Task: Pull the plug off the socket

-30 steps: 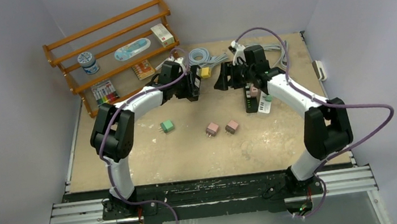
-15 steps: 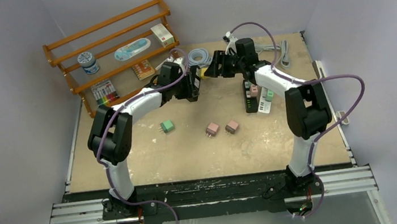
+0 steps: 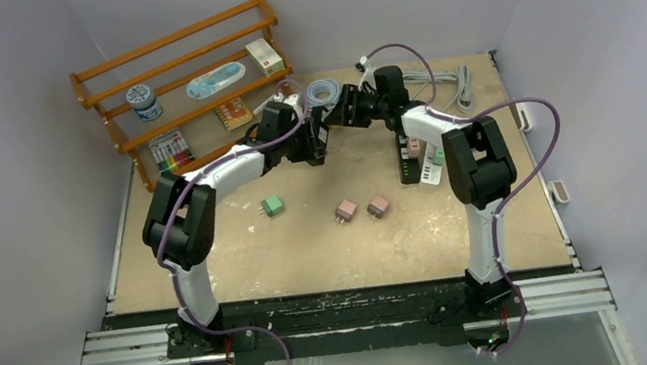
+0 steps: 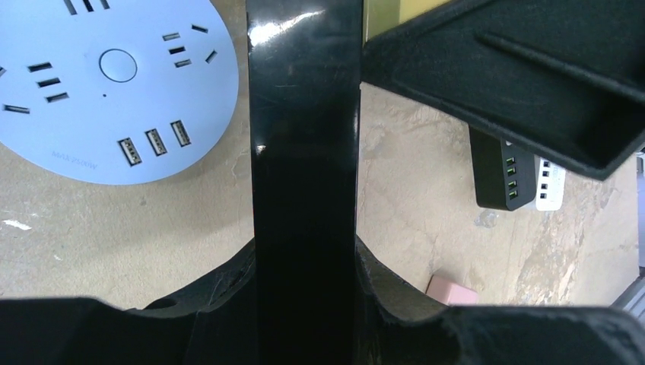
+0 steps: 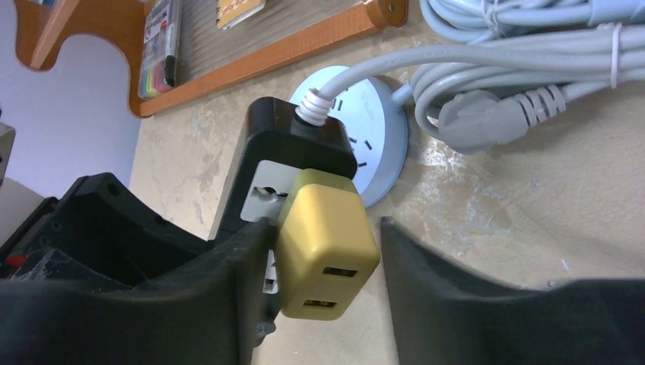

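I am straddling the yellow plug [image 5: 327, 251] with my right gripper [image 5: 322, 228] spread; the plug is sitting in the black socket block [image 5: 293, 137] my left gripper [image 3: 313, 142] is clamping, jutting toward my right wrist; I am judging the pull straight back.

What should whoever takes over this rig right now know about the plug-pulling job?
Left tool: shut on the black socket strip, bracing it.
Right tool: open, with a finger on each side of the yellow plug. One finger touches it and the other is just clear.
Things: the yellow plug is seated in the strip, close to the round white hub.
Done: the strip is gripped and the right tool is lined up on the plug.
Left: close the right tool on the plug, then probably pull it straight out while the left tool holds the strip.
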Tool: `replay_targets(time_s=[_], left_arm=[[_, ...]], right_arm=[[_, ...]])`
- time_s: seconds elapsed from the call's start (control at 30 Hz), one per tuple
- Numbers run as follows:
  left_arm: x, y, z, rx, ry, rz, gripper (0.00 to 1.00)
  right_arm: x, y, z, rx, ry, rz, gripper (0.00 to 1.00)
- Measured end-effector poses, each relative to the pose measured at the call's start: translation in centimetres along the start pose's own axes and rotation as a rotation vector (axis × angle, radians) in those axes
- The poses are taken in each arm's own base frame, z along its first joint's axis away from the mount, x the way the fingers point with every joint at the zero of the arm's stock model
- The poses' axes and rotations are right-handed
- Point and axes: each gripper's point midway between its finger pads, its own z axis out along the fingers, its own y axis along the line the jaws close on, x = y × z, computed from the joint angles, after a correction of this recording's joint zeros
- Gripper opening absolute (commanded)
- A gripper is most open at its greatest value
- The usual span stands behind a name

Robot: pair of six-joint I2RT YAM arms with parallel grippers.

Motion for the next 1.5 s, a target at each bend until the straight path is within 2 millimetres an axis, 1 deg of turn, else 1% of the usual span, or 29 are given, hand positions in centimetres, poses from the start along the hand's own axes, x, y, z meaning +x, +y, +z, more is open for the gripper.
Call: replay_targets(time_s=[0.03,0.07,0.13,0.17,0.23,0.3,0.33,0.4,0.47,0.6,0.7,0.83,0.93,1.0,1.1,1.13,1.17,1.23,1.3,1.37,1.43,1.5], left_arm=[[0.0,0.0,0.0,0.003,-0.002,0.000,0.00],[0.0,-0.1,0.1,0.010,-0.003,0.001,0.00],[0.1,-0.1,0.1,0.011,-0.006,0.004,0.00],[0.1,0.0,0.1,0.010,-0.005,0.003,0.00],[0.2,0.0,0.2,0.003,-0.007,0.001,0.00],[0.2,0.4,0.2,-0.015,-0.006,-0.002,0.00],[0.3,0.5,0.1,-0.019,-0.002,-0.005,0.00],[0.1,0.2,0.0,0.001,0.002,0.003,0.00],[0.0,-1.0,0.0,0.024,-0.002,0.017,0.00],[-0.3,-2.0,0.0,0.043,-0.002,0.029,0.00],[0.2,-2.5,0.0,0.057,0.024,0.032,0.00],[0.9,-2.5,-0.1,0.064,0.055,0.035,0.00],[1.7,-2.9,-0.3,0.084,0.094,0.059,0.00],[1.7,-3.5,-0.2,0.104,0.099,0.076,0.00],[0.6,-4.1,-0.3,0.114,0.081,0.093,0.00],[0.1,-3.7,-0.1,0.088,0.069,0.092,0.00],[-0.5,-2.8,0.3,0.056,0.055,0.085,0.00],[-1.4,-0.6,1.2,-0.012,0.042,0.064,0.00],[-1.6,1.4,2.0,-0.072,0.047,0.046,0.00],[-1.7,3.2,2.8,-0.122,0.057,0.030,0.00],[-1.7,4.2,3.6,-0.155,0.067,0.021,0.00],[-1.9,4.4,4.2,-0.165,0.073,0.014,0.00]], right_arm=[[0.0,0.0,0.0,-0.002,-0.001,0.000,0.02],[0.0,0.2,0.0,-0.012,0.000,0.004,0.00],[-0.2,0.8,-0.1,-0.033,0.001,0.041,0.00],[-0.3,0.8,-0.1,-0.030,0.001,0.044,0.00],[-0.2,1.1,0.1,0.020,0.000,0.022,0.00],[-0.4,1.9,0.3,0.080,-0.022,-0.034,0.00],[-0.8,2.2,-0.1,0.092,-0.040,-0.065,0.00],[-0.9,3.0,-1.0,0.043,-0.070,-0.089,0.00],[-1.3,2.1,-2.1,0.051,-0.069,-0.071,0.00],[-1.7,2.1,-3.5,0.013,-0.092,-0.060,0.00],[-0.9,2.4,-4.1,0.009,-0.091,-0.054,0.00],[0.0,2.4,-4.4,0.003,-0.110,-0.055,0.00],[0.7,1.9,-5.5,0.041,-0.143,-0.043,0.00],[0.4,1.8,-6.5,0.086,-0.166,-0.048,0.00],[-0.9,1.7,-8.0,0.112,-0.217,-0.062,0.00],[-1.1,1.6,-8.6,0.117,-0.226,-0.065,0.00],[-1.3,1.5,-9.4,0.130,-0.246,-0.066,0.00],[-1.5,1.3,-10.8,0.149,-0.272,-0.067,0.00],[-1.6,1.2,-11.9,0.156,-0.299,-0.069,0.00],[-1.1,1.4,-12.7,0.142,-0.320,-0.076,0.00],[-0.3,1.7,-13.2,0.127,-0.319,-0.080,0.00],[-0.1,2.0,-13.3,0.110,-0.314,-0.087,0.00]])
